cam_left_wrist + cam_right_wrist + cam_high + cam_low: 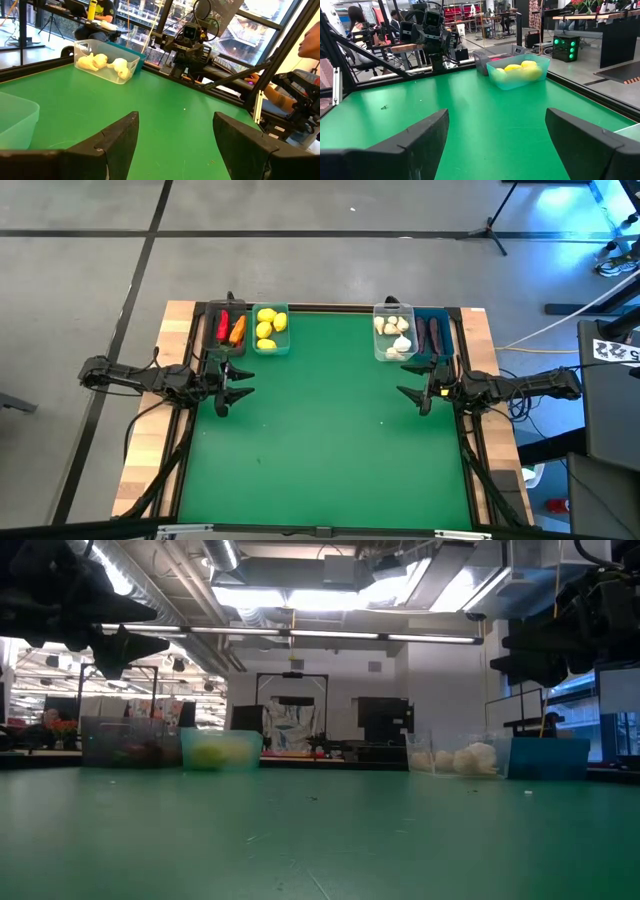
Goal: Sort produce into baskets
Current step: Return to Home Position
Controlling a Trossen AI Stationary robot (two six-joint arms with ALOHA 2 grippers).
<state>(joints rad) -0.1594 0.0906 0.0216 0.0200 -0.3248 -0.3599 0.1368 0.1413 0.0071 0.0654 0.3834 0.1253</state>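
Observation:
Four bins stand along the far edge of the green table. At far left the dark bin (228, 329) holds a red pepper (222, 326) and an orange one (237, 330). Beside it the teal bin (270, 329) holds yellow lemons (267, 330). At far right the clear bin (393, 333) holds white garlic bulbs (395, 332), and the blue bin (433, 334) holds two dark eggplants (427, 333). My left gripper (232, 394) is open and empty at the left edge. My right gripper (419, 397) is open and empty at the right edge.
The green mat (320, 430) lies bare between the two grippers. Wooden borders and dark frame rails (185, 440) run along both sides. People show beyond the table in the wrist views, one person's arm (272, 92) near the right rail.

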